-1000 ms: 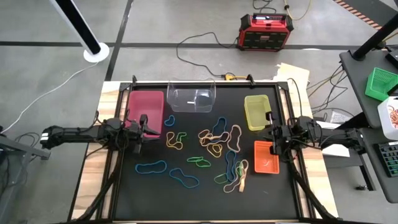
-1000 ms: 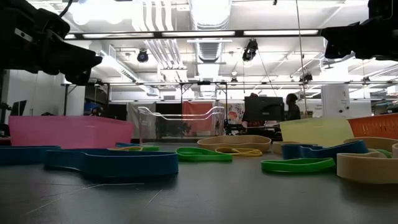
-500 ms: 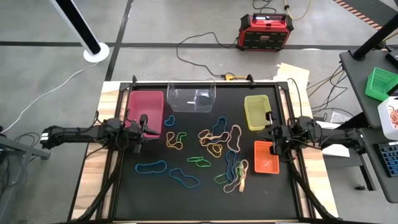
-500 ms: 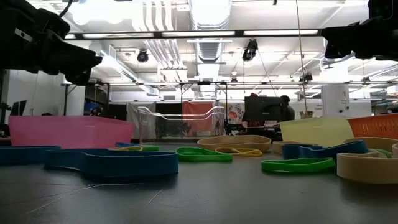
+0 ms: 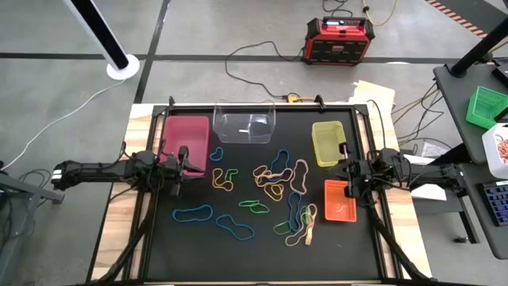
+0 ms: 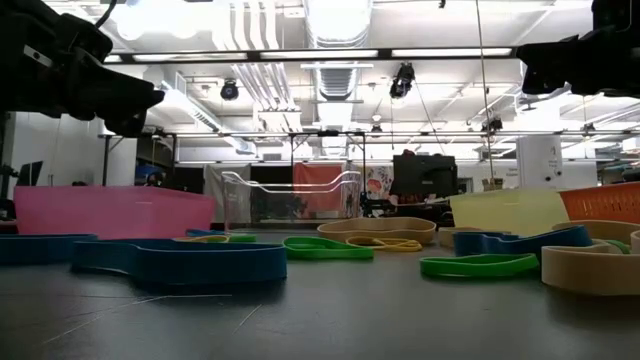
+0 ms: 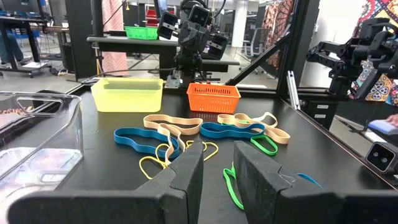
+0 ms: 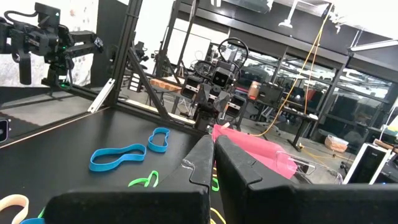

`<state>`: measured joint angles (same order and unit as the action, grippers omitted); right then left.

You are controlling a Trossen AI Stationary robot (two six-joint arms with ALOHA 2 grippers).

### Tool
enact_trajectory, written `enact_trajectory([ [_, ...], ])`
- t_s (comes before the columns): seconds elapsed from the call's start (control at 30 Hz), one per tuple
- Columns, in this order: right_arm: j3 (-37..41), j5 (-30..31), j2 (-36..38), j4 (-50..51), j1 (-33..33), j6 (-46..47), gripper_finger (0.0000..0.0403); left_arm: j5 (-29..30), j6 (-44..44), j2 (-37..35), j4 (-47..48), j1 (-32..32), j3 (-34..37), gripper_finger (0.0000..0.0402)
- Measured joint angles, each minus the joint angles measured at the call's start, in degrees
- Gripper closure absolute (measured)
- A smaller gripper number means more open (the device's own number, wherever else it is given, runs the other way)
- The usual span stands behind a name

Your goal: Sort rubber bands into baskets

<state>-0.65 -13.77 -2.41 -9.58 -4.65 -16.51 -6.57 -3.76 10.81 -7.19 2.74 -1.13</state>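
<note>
Many rubber bands [image 5: 270, 191] in blue, green, orange-yellow and tan lie loose on the middle of the black mat. They also show in the left wrist view [image 7: 186, 134]. Along the far edge stand the magenta-pink basket [image 5: 186, 137], the clear basket [image 5: 244, 127] and the yellow-green basket [image 5: 328, 143]. The orange basket [image 5: 340, 200] stands at the right. My left gripper [image 5: 184, 164] hovers just in front of the pink basket, slightly open and empty [image 7: 217, 163]. My right gripper [image 5: 348, 168] hovers between the yellow-green and orange baskets, shut and empty [image 8: 214, 155].
A black frame [image 5: 151, 199] runs around the mat. A red-black power box [image 5: 337, 40] with cables sits on the floor beyond the table. A green crate [image 5: 486, 106] is on a desk at the right. The mat's near strip [image 5: 238, 258] is bare.
</note>
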Motion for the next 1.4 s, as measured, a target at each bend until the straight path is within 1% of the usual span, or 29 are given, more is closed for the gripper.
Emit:
enact_trajectory([
  [0.47,0.0,0.0,0.0,0.0,0.0,0.0,0.0393,0.0,0.0,0.0,0.0,0.0,0.0,0.0327],
  [0.53,0.0,0.0,0.0,0.0,0.0,0.0,0.0393,0.0,2.8,0.0,0.0,0.0,0.0,0.0327],
  [0.6,0.0,0.0,0.0,0.0,0.0,-0.4,0.0393,0.6,10.4,0.0,-0.4,0.0,0.0,0.0327],
  [0.63,0.0,0.0,0.0,-0.1,0.0,-1.0,0.0393,0.7,14.0,0.0,-1.7,0.0,0.1,0.0327],
  [0.67,0.0,-0.2,0.0,-0.2,0.0,0.2,0.0393,0.7,15.8,0.2,-4.8,0.0,0.1,0.0327],
  [0.73,0.0,-2.1,0.0,-0.5,0.3,10.1,0.0393,0.3,15.9,0.3,-12.0,0.0,0.0,0.0327],
  [0.8,0.0,-0.8,-0.1,-1.5,0.2,12.1,0.0393,0.1,12.8,0.3,-18.2,0.0,0.0,0.0327],
  [0.87,-0.8,3.1,-0.9,-0.8,0.2,16.2,0.0393,0.0,7.2,0.3,-22.5,0.0,0.0,0.0327],
  [0.93,-3.0,5.9,-3.4,-0.8,0.2,19.5,0.0393,0.0,0.6,0.1,-25.9,0.0,0.0,0.0327],
  [0.97,-4.6,6.3,-5.0,-0.6,0.2,20.3,0.0393,0.1,-1.0,0.1,-27.3,0.0,0.0,0.0327],
  [1.07,-11.0,6.3,-11.9,1.8,0.3,23.2,0.0393,2.4,-1.6,0.1,-27.4,0.0,-0.5,0.0327],
  [1.13,-16.1,7.9,-17.5,7.3,0.2,26.9,0.0393,3.4,-3.9,0.6,-26.7,0.0,-1.1,0.0327],
  [1.2,-21.9,10.4,-23.0,15.2,0.2,31.3,0.0393,3.3,-4.5,1.5,-25.5,0.0,-1.7,0.0327],
  [1.3,-30.4,10.9,-30.4,29.3,0.2,34.3,0.0393,2.3,-4.5,3.4,-24.8,-0.1,-2.4,0.0327],
  [1.4,-35.7,10.8,-37.3,36.9,0.3,35.7,0.0393,1.1,-5.4,5.2,-24.8,-0.1,-2.6,0.0327],
])
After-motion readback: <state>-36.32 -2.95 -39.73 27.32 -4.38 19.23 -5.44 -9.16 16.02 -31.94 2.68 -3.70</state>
